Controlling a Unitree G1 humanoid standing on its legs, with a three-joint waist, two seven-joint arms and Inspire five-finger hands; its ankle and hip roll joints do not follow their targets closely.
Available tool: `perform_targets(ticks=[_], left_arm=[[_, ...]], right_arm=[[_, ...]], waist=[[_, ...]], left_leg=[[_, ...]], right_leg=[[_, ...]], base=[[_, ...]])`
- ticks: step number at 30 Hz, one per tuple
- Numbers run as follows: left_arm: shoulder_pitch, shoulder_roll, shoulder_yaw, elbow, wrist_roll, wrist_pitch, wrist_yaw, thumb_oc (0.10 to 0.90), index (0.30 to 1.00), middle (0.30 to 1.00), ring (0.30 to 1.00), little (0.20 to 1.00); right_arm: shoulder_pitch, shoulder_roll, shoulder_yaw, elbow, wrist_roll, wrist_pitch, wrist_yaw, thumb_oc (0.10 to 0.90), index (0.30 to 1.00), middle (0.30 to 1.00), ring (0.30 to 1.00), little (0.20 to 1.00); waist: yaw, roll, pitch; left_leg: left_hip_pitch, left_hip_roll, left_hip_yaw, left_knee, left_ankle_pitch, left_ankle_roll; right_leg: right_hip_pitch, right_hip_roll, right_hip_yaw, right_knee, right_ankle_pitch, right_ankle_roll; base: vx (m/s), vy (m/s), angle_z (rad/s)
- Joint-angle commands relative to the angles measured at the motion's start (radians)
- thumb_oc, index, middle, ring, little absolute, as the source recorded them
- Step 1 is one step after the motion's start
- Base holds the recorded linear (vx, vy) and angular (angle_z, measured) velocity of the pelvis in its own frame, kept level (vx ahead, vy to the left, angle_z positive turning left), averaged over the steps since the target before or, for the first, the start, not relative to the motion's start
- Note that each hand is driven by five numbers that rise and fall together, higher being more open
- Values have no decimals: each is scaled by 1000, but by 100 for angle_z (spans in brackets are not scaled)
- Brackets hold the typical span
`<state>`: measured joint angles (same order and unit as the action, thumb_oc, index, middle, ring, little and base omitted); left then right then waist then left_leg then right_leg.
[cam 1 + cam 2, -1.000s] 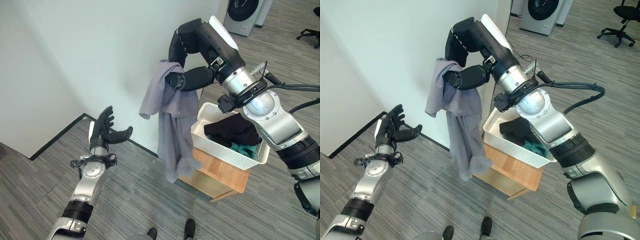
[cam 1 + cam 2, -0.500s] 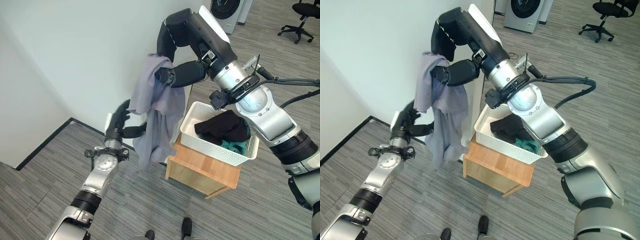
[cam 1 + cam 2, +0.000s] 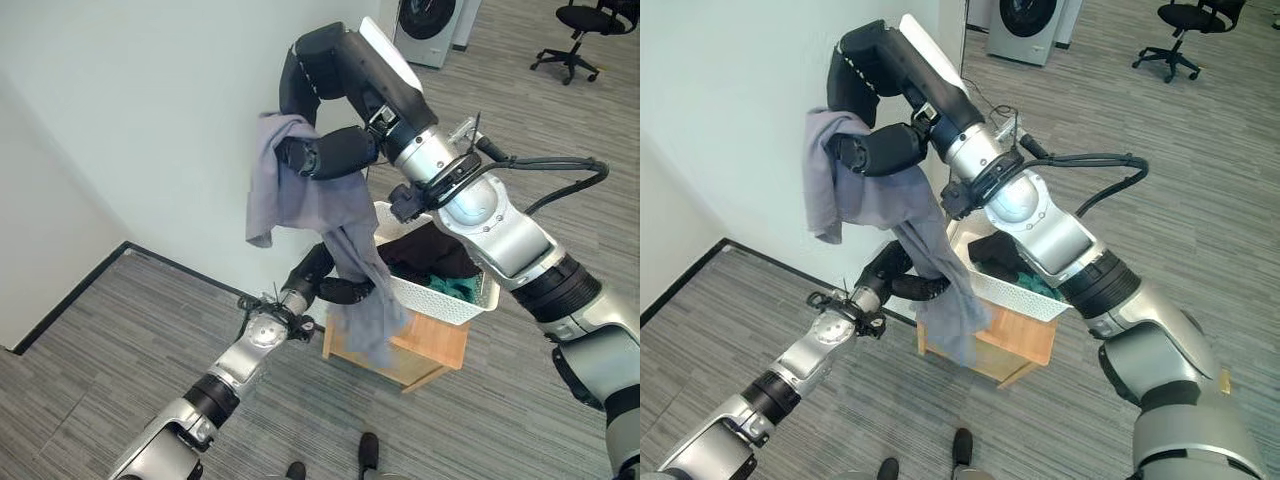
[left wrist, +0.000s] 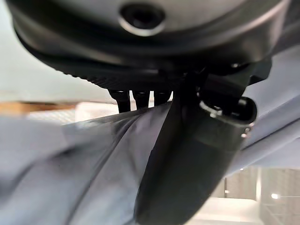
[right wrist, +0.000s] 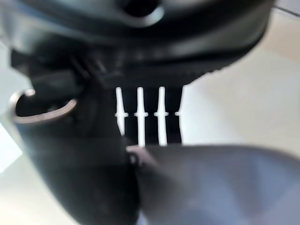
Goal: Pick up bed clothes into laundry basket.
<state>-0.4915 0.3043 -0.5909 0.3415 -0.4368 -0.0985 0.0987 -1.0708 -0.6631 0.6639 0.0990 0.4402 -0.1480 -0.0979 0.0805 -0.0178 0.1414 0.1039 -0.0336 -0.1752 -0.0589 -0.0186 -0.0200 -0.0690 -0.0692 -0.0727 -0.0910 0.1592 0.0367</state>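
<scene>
- A grey garment [image 3: 300,195] hung in the air beside the white wall [image 3: 120,120], bunched at its top in the robot's right hand [image 3: 325,155], whose dark fingers were curled round the cloth, well above the floor [image 3: 110,330]
- The cloth fell in a long twisted tail down past the near rim of the white laundry basket [image 3: 440,300], its lowest fold [image 3: 375,330] draped against the front of the small wooden stand [image 3: 430,345] that carried the basket
- The left hand [image 3: 335,285] was moving in around the tail midway down, just beside the basket's corner; the left wrist view showed its thumb [image 4: 187,154] pressed across the grey fabric with the fingers still open behind it
- Dark and teal clothes [image 3: 440,265] already lay heaped in the basket
- The garment looked light, thin and entirely limp, so it would likely sag, swing and trail wherever it was not supported
- Bunched cloth offers the surest purchase; one hold high and one low on the tail appeared the sound way to lift the whole length over the rim, since the loose end could otherwise catch on the basket's edge
</scene>
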Motion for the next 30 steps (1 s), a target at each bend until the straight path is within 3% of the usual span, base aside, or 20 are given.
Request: perform_targets(ticks=[1,8,9,12,13,30], left_arm=[[-189,-26,-36,18,-55,-78,25,800,900,900,900,900],[-180,-55,-35,29,-100,-73,26,800,900,900,900,900],[-181,-54,-33,30,-101,-72,24,682,724,724,724,724],[-178,-48,-37,25,-89,-67,19,496,444,444,444,444],[-179,-46,-39,24,-84,-64,15,400,300,300,300,300],[-192,53,-52,-13,34,-51,-45,400,300,300,300,300]], right_arm=[[-230,75,-91,5,47,-133,-89,400,300,300,300,300],[-206,79,-115,-5,44,-134,-104,400,300,300,300,300],[-202,80,-118,-6,41,-133,-105,400,300,300,300,300],[-193,73,-120,-13,27,-125,-102,400,300,300,300,300],[-191,70,-120,-16,25,-124,-99,400,300,300,300,300],[-198,9,-127,2,29,-120,-81,400,300,300,300,300]], waist=[[17,-53,-93],[12,-52,-94],[12,-52,-94],[12,-50,-95],[12,-49,-96],[13,-29,-102]], left_leg=[[-117,-18,-40,-28,67,-3],[-115,-20,-45,-28,66,-3],[-114,-20,-46,-28,66,-3],[-113,-21,-49,-28,64,-2],[-112,-22,-49,-28,64,-2],[-109,-25,-52,-28,62,-1]], right_leg=[[169,-35,-25,47,-215,80],[174,-35,-27,43,-216,78],[176,-36,-27,42,-217,77],[180,-37,-30,41,-217,77],[181,-37,-32,40,-216,77],[186,-41,-36,39,-219,80]], base=[[0,0,0],[0,0,0],[0,0,0],[0,0,0],[0,0,0],[0,0,0]])
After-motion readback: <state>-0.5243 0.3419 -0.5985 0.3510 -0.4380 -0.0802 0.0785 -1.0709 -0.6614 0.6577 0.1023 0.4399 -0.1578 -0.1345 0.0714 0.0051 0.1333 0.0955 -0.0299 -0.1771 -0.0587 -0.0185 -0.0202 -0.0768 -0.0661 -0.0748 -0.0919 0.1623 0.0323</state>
